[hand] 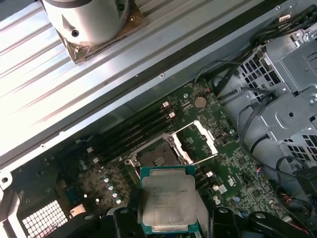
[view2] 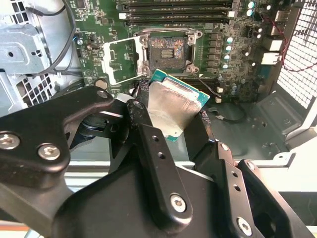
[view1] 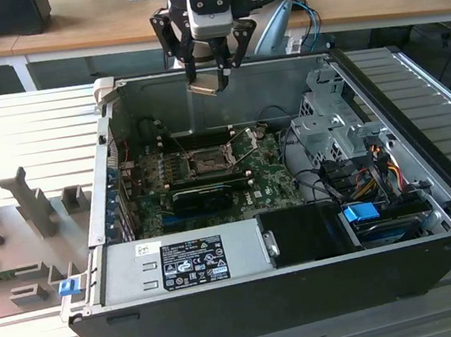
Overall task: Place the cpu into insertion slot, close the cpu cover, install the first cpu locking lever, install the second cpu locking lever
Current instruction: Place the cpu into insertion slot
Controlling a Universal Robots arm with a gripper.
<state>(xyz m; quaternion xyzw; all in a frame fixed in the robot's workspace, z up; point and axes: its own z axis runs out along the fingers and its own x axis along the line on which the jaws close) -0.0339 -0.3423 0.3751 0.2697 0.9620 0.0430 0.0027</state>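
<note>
My gripper (view1: 211, 72) hangs above the back wall of the open computer case (view1: 251, 302), shut on the cpu (view1: 205, 85), a flat square chip with a dull silver top. Both wrist views show the cpu (view2: 171, 109) (hand: 167, 198) tilted between the black fingers (view2: 148, 144), held well above the board. The insertion slot (view1: 207, 164) (view2: 166, 49) (hand: 154, 156) lies bare with its dark centre showing. The cpu cover (view2: 121, 59) (hand: 200, 139) is swung open beside the slot, and thin wire levers stand raised around it.
A long black card (view1: 204, 194) lies just in front of the slot. A silver power supply (view1: 188, 261) fills the case's front, a grey drive cage (view1: 328, 126) with cables sits at the exterior view's right. Memory slots (view2: 173, 12) run beside the socket.
</note>
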